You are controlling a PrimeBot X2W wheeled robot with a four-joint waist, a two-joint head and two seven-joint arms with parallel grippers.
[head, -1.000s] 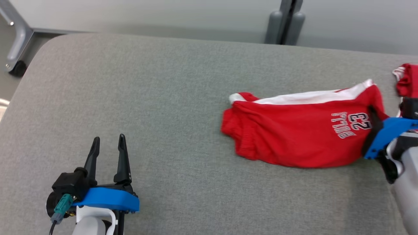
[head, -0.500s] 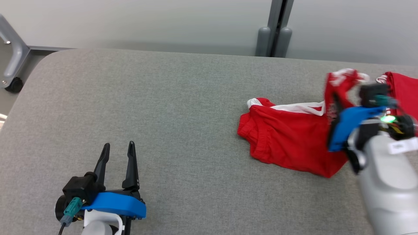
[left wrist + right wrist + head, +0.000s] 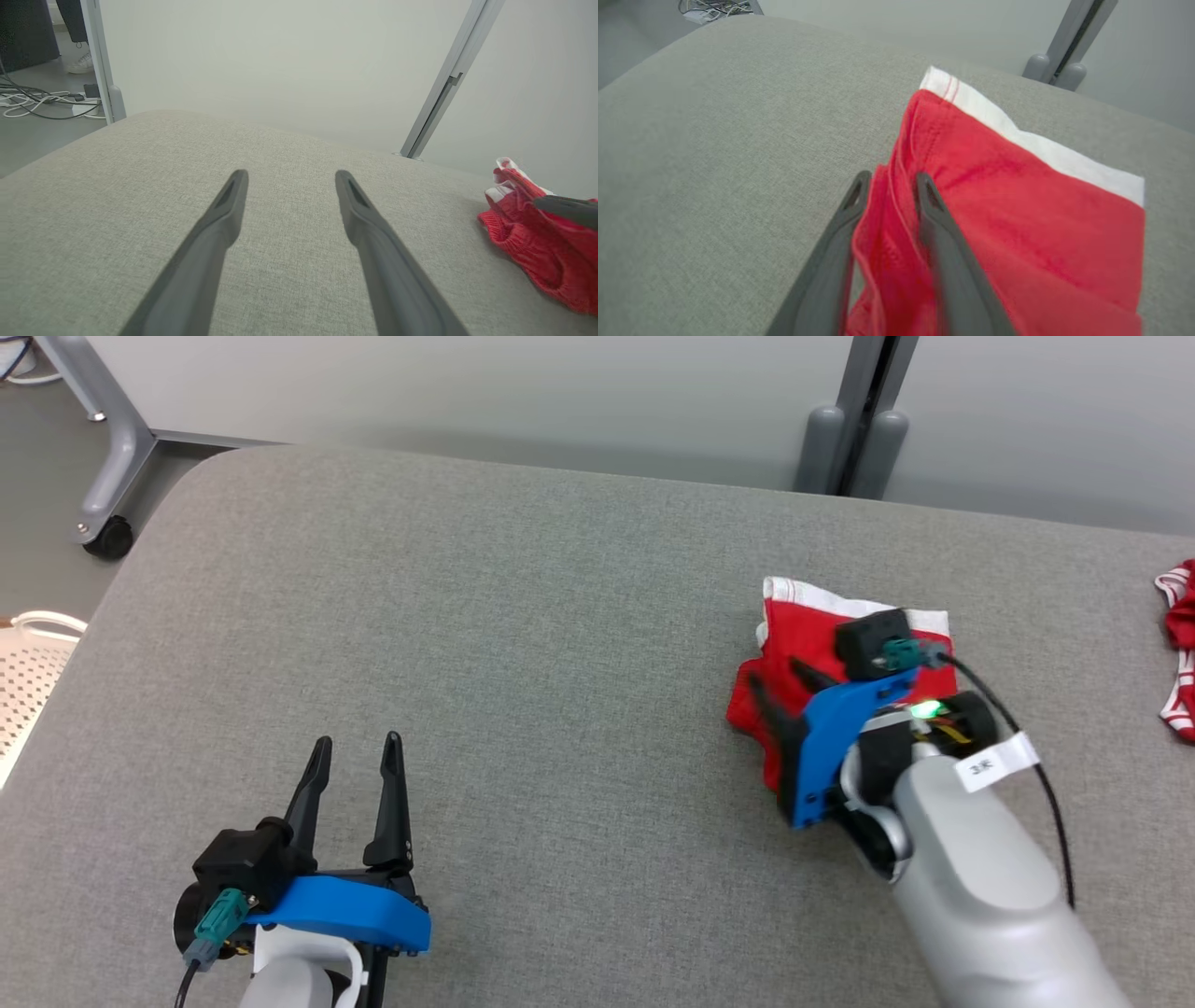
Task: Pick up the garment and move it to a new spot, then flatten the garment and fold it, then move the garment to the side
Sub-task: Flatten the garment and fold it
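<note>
The right gripper (image 3: 773,674) lies low over the red shorts (image 3: 798,630) with its fingers pointing toward 10 o'clock. Its jaws are narrowly parted astride a raised fold of the cloth. In the right wrist view a sliver of grey shows between one finger and the fold, so the cloth sits loose between them. The shorts lie folded into a compact bundle on the grey fabric counter (image 3: 523,616), at about 3 o'clock in the head view, with a white band along their 12 o'clock edge. The left gripper (image 3: 358,740) hovers at 7 o'clock, well apart from the shorts, jaws wide over bare counter. Another red-and-white cloth (image 3: 1178,644) shows at the 3 o'clock edge. A castered frame leg (image 3: 103,476) stands off the counter at 11 o'clock.
</note>
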